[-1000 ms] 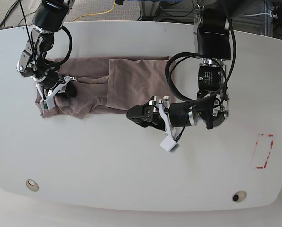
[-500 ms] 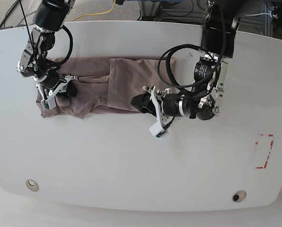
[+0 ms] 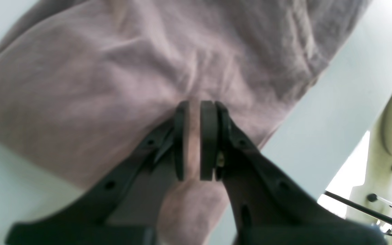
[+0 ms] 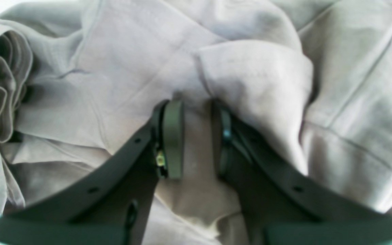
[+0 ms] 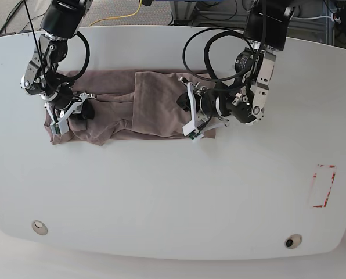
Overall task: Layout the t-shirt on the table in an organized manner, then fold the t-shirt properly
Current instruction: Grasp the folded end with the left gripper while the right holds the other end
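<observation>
Since a sec ago the left arm has swung in off the bare surface over the right part of the shirt's flap, and its fingers have closed down; right arm hasn't budged. Shirt lies along the far side of the surface as a long band, already doubled over w/ a flap across the middle, but the right-arm end is bunched and creased, so I'd say layout is only partly done and the proper fold is mostly left. Left gripper: nearly shut, nothing pinched between the pads, the shirt spreading away beyond the tips. Right gripper: narrowly parted, clamped on a thick wad of rumpled fabric at the other end, folds piled up around both fingers.
</observation>
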`<action>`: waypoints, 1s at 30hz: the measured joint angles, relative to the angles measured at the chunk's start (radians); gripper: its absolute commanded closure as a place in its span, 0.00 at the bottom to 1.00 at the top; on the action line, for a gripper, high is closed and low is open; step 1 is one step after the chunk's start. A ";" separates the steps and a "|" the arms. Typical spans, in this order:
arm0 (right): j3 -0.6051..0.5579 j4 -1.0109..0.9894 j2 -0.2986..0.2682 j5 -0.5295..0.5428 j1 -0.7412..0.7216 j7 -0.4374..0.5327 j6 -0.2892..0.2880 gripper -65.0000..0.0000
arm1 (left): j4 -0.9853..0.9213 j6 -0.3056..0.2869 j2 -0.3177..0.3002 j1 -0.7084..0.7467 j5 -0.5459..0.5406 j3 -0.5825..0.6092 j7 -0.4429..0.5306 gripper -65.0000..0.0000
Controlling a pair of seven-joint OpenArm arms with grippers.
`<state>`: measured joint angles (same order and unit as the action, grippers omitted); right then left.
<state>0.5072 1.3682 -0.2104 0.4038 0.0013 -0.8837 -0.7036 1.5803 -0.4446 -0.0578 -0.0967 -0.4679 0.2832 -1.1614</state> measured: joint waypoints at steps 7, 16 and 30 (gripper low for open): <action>0.003 0.000 0.000 0.000 0.000 0.000 0.000 0.80 | -0.005 0.002 -0.018 0.029 0.095 -0.002 0.013 0.94; 0.003 0.008 0.000 0.000 0.000 -0.002 0.000 0.79 | -0.048 -0.005 -0.024 0.027 0.095 0.001 0.075 0.94; 0.153 0.364 -0.004 0.208 -0.004 -0.364 0.005 0.13 | -0.055 -0.005 -0.027 0.027 0.093 0.001 0.085 0.94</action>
<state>0.6601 1.7325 -0.2142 0.6117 -0.0029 -1.2480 -0.6983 1.5253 -0.4500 -0.0845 -0.0692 -0.3752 0.2844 -1.0763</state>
